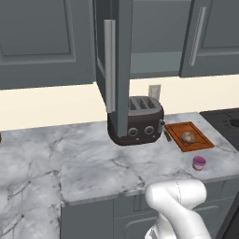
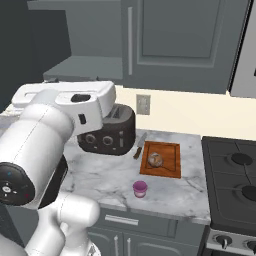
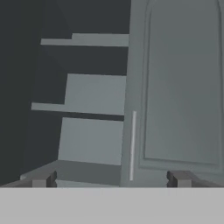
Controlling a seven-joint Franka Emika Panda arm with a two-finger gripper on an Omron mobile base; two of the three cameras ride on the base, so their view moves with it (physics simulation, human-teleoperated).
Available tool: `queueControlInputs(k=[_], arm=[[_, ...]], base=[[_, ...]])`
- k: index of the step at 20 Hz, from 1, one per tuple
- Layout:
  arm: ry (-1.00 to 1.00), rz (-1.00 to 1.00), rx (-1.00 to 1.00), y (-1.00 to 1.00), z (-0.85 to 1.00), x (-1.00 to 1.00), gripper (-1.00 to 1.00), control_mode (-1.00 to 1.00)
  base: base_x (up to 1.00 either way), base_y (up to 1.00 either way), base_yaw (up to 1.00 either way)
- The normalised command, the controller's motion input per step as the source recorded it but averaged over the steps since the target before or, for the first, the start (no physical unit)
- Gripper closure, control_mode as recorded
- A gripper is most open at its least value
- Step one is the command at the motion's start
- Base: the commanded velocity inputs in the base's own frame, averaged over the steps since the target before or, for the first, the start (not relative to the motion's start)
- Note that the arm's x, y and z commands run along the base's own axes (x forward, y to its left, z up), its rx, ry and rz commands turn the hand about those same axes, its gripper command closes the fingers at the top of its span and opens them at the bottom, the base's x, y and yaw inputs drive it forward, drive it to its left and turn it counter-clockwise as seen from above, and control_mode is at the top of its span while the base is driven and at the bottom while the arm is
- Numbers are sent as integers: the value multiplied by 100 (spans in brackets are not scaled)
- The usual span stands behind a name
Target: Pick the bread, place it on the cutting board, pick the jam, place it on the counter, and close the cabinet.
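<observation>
Marble bench point(image 1: 93, 172): five items on it, all toward the stove end.

Dark toaster point(image 1: 137, 120) sits at the back by the wall. Cutting board point(image 1: 189, 136) lies flat just beside it, dark knife between board and toaster, bread point(image 1: 188, 137) resting on the board. Jam point(image 1: 199, 162) stands upright on bare marble in front of the board, near the bench's front edge, apart from the board.
</observation>
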Motion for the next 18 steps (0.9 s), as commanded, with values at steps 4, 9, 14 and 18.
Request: queueControlInputs(k=[4,9,14,18], arm=[[0,0,0,24,0,-31,-100,-100],[0,0,-1,29,0,-32,-100,-100],[0,-1,0,29,0,-37,-100,-100],[0,-1,0,27,0,-40,-100,-100]], base=[[0,0,0],[0,0,0],[0,0,0],[0,0,0]])
